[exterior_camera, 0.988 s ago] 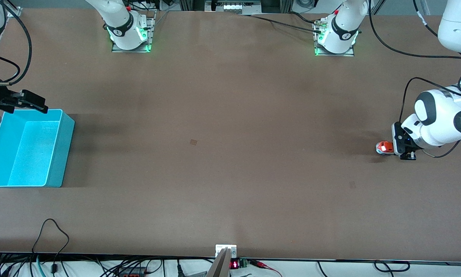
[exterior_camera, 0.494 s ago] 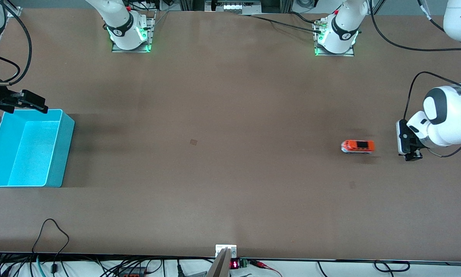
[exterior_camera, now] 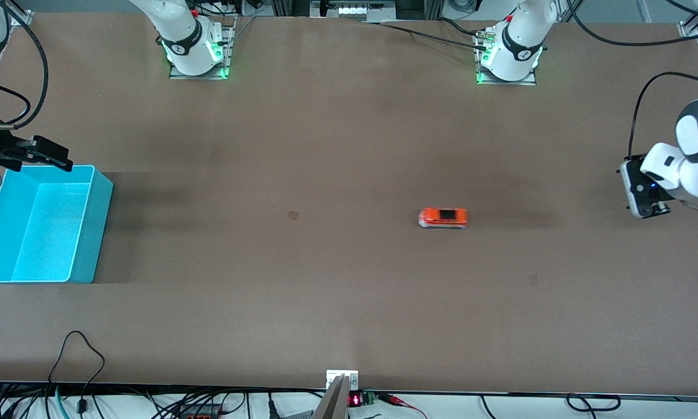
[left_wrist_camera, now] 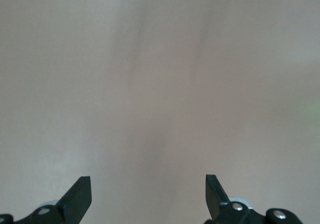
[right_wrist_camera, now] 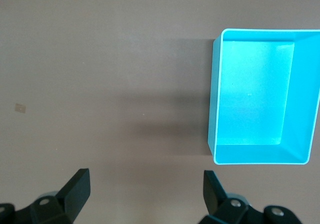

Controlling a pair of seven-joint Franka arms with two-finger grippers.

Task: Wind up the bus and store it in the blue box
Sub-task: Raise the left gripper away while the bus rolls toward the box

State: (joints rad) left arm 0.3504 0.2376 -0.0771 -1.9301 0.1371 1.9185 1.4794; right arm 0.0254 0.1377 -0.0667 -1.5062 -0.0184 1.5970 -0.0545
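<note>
bus [exterior_camera: 443, 218] mid-table, no legible markings | left gripper [left_wrist_camera: 148, 196] wide open, empty | right gripper [right_wrist_camera: 146, 191] wide open, empty

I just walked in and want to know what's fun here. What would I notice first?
First, the small orange toy bus with a black roof, alone on the brown table, nearer the left arm's end. Next, the big light blue plastic box at the right arm's end, with nothing in it. The left pincer hangs open over bare table, and the right pincer hangs open beside the box.
</note>
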